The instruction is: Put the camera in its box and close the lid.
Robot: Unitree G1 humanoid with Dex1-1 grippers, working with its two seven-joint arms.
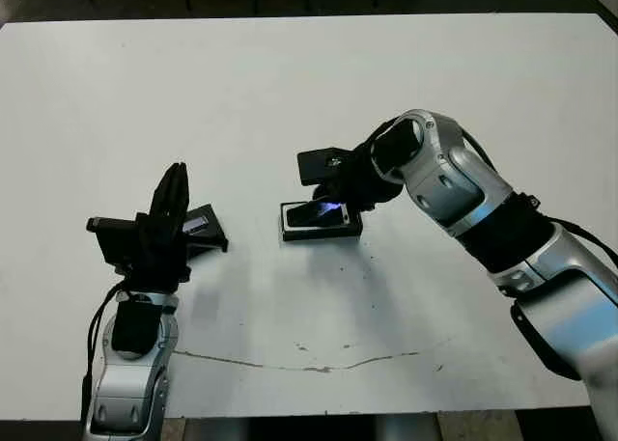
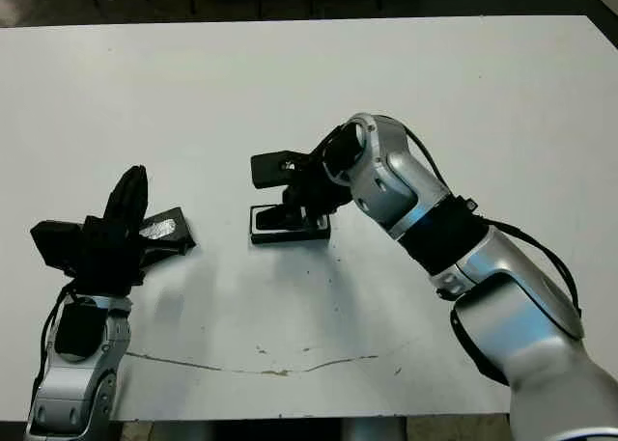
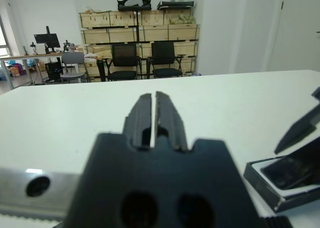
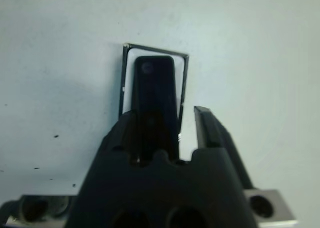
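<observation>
Nearest the robot, at the table's (image 1: pixel 290 74) left front, the left gripper (image 1: pixel 175 198) was held about level with its fingers pressed together on nothing, and the lid (image 1: pixel 203 226) lay just beyond and beside it, label up. Further in, near the middle, the box (image 1: pixel 322 221) sat with its long axis running across the table, the camera (image 4: pixel 155 98) lying lengthwise inside its white lining. Directly above it hung the right gripper (image 4: pixel 187 130), jaws parted, one finger alongside the camera, the other outside the rim; it appeared to have let go, though contact could not be ruled out. Closing probably fell to the left arm, which was nearer the lid, carrying it rightward onto the box.
</observation>
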